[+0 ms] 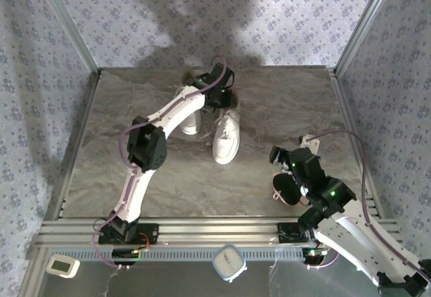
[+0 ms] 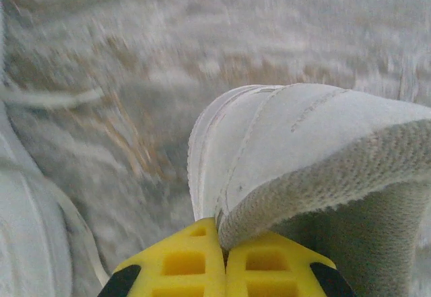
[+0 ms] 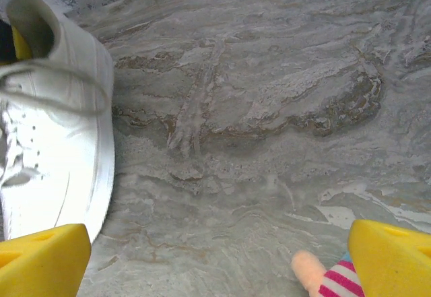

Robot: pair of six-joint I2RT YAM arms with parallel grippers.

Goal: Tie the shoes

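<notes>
Top external view gives you the shoes (image 1: 227,137) side by side toward the worktop's (image 1: 135,108) far edge. Your left claw (image 2: 223,246) is pinched on the heel rim of one shoe (image 2: 303,135). Near the right edge, your right claw (image 3: 215,263) gapes wide beside a plush (image 3: 330,280).

The left shoe (image 1: 190,123) and right shoe (image 1: 227,137) lie side by side on the far middle of the tabletop (image 1: 283,102), heels farthest from the arm bases. The left end effector (image 2: 223,240) pinches the right shoe's heel collar. A plush toy (image 1: 288,189) lies at near right, just beside the right end effector (image 3: 217,260).
</notes>
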